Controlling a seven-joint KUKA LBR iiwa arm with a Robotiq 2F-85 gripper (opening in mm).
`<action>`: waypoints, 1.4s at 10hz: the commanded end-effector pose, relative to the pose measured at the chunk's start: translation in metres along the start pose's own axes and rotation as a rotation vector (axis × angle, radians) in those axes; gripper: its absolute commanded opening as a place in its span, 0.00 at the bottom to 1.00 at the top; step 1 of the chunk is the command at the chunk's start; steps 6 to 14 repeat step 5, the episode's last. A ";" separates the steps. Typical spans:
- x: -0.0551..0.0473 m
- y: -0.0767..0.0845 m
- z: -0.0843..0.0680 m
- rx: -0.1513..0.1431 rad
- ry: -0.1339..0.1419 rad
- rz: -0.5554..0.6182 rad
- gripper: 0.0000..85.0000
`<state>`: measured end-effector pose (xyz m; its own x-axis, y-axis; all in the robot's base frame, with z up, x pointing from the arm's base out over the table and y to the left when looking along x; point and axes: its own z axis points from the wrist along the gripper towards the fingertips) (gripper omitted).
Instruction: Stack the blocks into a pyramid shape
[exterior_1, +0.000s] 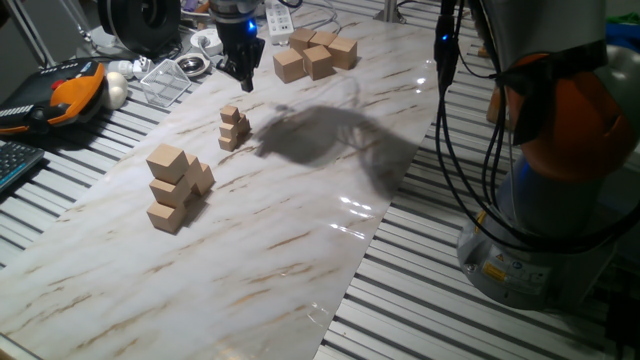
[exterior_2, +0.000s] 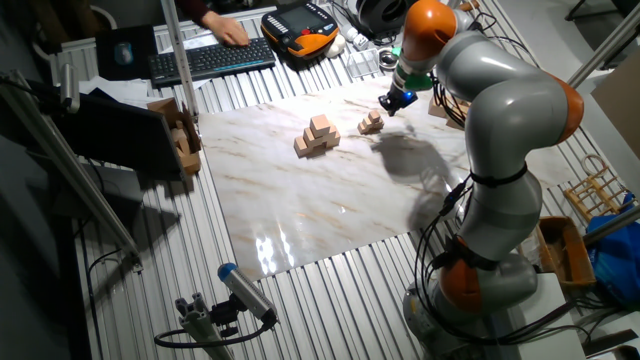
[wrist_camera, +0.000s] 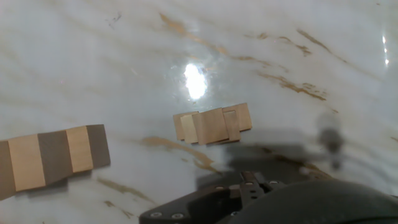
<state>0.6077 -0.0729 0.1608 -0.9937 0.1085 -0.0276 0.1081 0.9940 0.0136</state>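
Overhead light, moderately bright. Glare spot on glossy marble tabletop (wrist_camera: 195, 81) at 12 o'clock in hand view; arm's soft shadow (exterior_1: 330, 135) falls across the slab. Hand view soft, slightly blurred; fixed views sharper.

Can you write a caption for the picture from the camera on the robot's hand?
Looking down from the hand: the tiny wooden block pyramid on the marble tabletop, beside a bigger block stack.

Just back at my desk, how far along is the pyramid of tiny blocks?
It looks built: the tiny blocks stand stacked in tiers on the marble table. Nothing appears to be in hand; the pincer hangs above and beyond them, apparently empty. Little seems left, though details are too small to confirm.
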 end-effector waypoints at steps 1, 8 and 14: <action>-0.001 0.000 0.000 0.003 -0.001 0.000 0.00; -0.001 -0.002 -0.001 0.005 0.003 0.007 0.00; -0.001 -0.002 -0.001 0.005 0.003 0.007 0.00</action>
